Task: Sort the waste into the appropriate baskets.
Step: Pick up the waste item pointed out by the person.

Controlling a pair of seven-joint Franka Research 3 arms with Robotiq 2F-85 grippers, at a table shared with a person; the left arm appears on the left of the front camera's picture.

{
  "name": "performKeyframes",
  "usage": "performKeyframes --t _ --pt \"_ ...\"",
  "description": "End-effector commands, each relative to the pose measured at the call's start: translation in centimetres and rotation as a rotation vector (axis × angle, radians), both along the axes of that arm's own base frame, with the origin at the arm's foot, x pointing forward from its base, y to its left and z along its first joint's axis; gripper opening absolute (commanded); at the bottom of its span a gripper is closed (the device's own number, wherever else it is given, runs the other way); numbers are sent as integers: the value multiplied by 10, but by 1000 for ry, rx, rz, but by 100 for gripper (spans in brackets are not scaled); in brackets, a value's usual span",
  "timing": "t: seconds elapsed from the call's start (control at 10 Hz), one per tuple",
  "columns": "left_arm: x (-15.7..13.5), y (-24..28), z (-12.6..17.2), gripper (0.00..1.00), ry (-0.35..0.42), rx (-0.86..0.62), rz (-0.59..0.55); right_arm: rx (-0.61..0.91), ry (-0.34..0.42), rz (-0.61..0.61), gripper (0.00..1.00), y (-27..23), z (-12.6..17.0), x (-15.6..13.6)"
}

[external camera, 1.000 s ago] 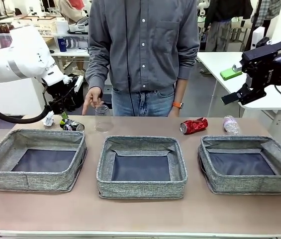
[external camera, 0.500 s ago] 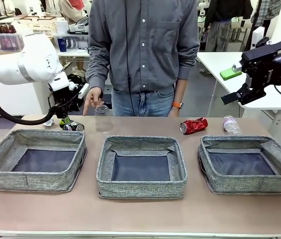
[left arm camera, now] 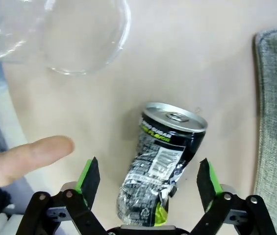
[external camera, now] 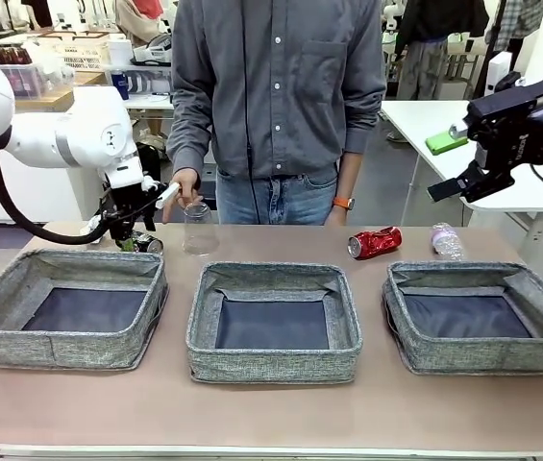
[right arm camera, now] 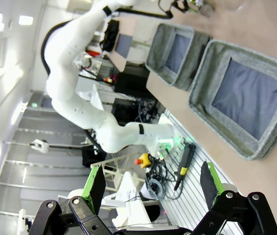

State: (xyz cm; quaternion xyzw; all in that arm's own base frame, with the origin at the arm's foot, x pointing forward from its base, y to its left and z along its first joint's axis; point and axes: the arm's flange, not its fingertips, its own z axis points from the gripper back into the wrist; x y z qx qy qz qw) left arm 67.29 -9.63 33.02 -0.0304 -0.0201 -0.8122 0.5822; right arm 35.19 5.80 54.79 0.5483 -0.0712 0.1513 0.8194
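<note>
Sorting trial: a crumpled dark can [left arm camera: 163, 166] is seen lying on its side on the worktop [left arm camera: 202, 58]. Its long axis runs from the bottom of the frame up and slightly right, with the silver lid pointing to the upper end. It is flanked by the spread, released fingers of the left pincer [left arm camera: 148, 177], which are clear of it. A person's finger [left arm camera: 28, 159] is shown at lower left, a clear cup [left arm camera: 74, 34] at upper left. From the front, the can's heading is masked; a red can [external camera: 375, 242] and small bottle [external camera: 447, 240] are shown right of centre, behind three grey baskets [external camera: 273, 360]. The right pincer [right arm camera: 153, 183] is shown released and empty.
</note>
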Motion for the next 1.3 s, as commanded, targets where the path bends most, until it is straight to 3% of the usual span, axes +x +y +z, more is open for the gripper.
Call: performKeyframes --t 0.0,0.6,0.7,0.8,0.9,1.0,1.2 --pt "5 1 -1 100 47 56 -27 29 -22 9 100 1 2 2" --pt "3 3 -15 100 86 56 -25 29 -22 9 100 1 2 2" --pt "3 4 -15 94 81 55 -9 29 -22 9 100 1 2 2" --pt "3 4 -15 40 83 73 -13 29 -22 9 100 1 2 2" --pt "2 4 -15 34 79 78 -14 29 -22 9 100 1 2 2" --pt "2 4 -16 0 78 83 -13 29 -22 9 100 1 2 2" --pt "2 4 -17 0 78 95 -9 29 -22 9 100 1 2 2"
